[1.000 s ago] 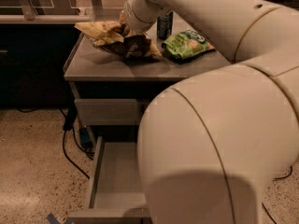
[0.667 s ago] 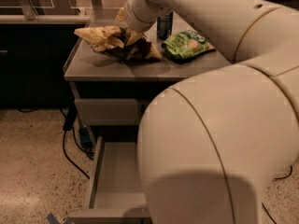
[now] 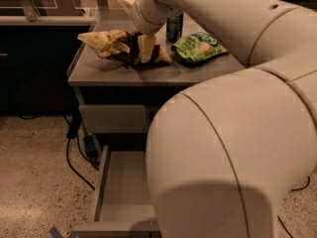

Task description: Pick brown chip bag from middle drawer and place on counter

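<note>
Gripper (image 3: 145,47): held at about the same height as a second ago; now placed just above the desk (image 3: 124,74), near its middle, with the jaws open over the bag.
Chip bag (image 3: 105,40): lying under the open gripper; its dark lower part is on the desk top.
Bag's pale left end: lowered, though raised off the desk, with its shadow drawn closer beneath.
</note>
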You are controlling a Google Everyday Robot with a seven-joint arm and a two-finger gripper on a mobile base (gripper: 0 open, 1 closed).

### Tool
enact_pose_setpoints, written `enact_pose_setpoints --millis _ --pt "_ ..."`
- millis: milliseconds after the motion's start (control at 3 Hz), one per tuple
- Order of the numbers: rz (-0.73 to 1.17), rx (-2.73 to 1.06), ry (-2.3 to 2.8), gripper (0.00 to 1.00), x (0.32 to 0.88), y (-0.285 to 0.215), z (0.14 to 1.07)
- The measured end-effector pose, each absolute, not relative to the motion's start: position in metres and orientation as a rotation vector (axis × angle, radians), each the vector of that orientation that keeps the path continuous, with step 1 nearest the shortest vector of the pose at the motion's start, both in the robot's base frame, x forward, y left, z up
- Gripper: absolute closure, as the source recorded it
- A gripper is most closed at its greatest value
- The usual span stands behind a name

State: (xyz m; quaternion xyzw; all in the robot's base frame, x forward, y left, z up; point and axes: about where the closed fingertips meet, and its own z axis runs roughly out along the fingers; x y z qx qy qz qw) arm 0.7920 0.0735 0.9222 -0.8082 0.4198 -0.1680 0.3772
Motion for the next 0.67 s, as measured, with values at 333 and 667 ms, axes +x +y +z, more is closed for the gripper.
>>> enact_pose_setpoints --millis 333,667 --pt "-0.447 -2.051 1.088 0.0 0.784 0.064 0.942" --pt "-0.509 -1.999 1.132 0.0 0.76 0.042 0.988"
